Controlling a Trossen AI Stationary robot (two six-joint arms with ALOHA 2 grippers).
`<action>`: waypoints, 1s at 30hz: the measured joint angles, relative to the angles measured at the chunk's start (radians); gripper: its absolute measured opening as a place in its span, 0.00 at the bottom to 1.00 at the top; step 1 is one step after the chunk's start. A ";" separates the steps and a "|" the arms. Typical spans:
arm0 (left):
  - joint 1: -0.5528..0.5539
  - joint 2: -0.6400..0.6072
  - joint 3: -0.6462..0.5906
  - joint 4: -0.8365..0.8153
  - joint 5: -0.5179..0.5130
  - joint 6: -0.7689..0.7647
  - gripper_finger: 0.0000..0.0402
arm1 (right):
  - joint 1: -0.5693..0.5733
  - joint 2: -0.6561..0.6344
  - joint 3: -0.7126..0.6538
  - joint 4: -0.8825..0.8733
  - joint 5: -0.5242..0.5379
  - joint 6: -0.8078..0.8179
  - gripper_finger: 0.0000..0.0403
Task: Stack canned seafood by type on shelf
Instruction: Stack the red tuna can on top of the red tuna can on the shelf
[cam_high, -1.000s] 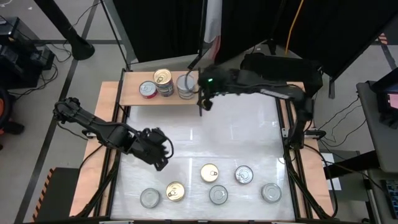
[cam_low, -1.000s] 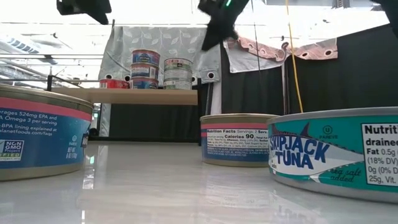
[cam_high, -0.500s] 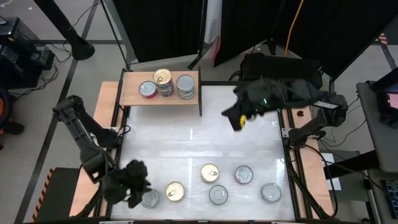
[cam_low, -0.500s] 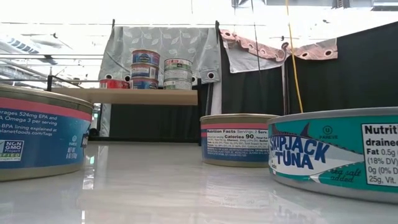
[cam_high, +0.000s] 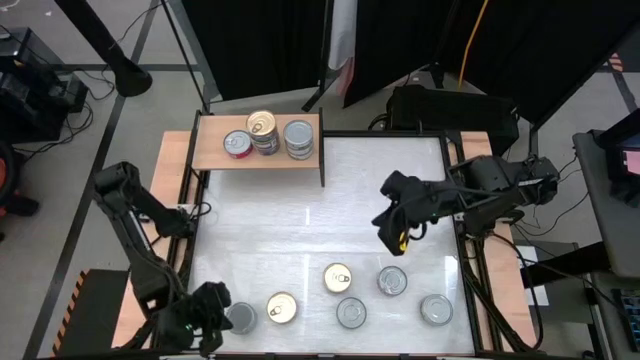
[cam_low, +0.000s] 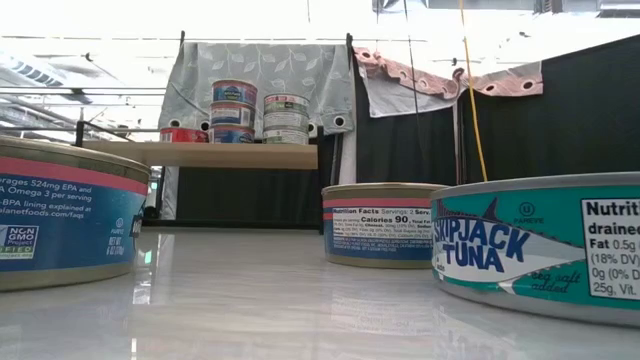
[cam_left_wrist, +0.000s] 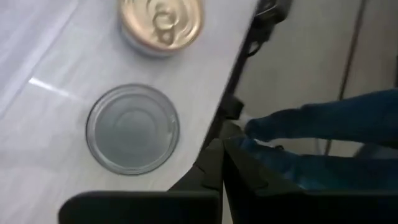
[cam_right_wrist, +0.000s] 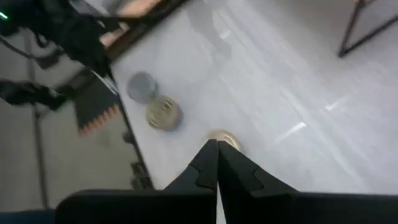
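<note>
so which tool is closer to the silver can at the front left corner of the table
Left. The left tool sits right beside the silver can, at the table's edge. The right tool is far off, above the table's right half.

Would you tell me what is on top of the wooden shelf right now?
The shelf holds three groups of tins: a single red tin, a blue stack with a gold lid, and a green-and-white stack. The lower tins' lids are covered.

Four cameras: one overhead, one level with the surface, one on each wrist.
The overhead looks straight down on the whole surface (cam_high: 320, 200); the low one sits close behind near cans, facing the far shelf (cam_low: 200, 153), which both share; wrist cameras look down close.
</note>
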 joint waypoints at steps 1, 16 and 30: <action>0.000 0.020 0.000 0.006 0.007 -0.020 0.02 | 0.008 0.000 0.000 -0.030 0.000 -0.003 0.00; 0.054 0.146 0.000 0.329 0.033 -0.167 0.02 | 0.253 0.001 -0.418 -0.002 -0.023 0.026 0.00; 0.142 0.148 0.000 0.334 0.024 -0.111 0.02 | 0.315 -0.011 -1.036 0.450 -0.266 0.464 0.00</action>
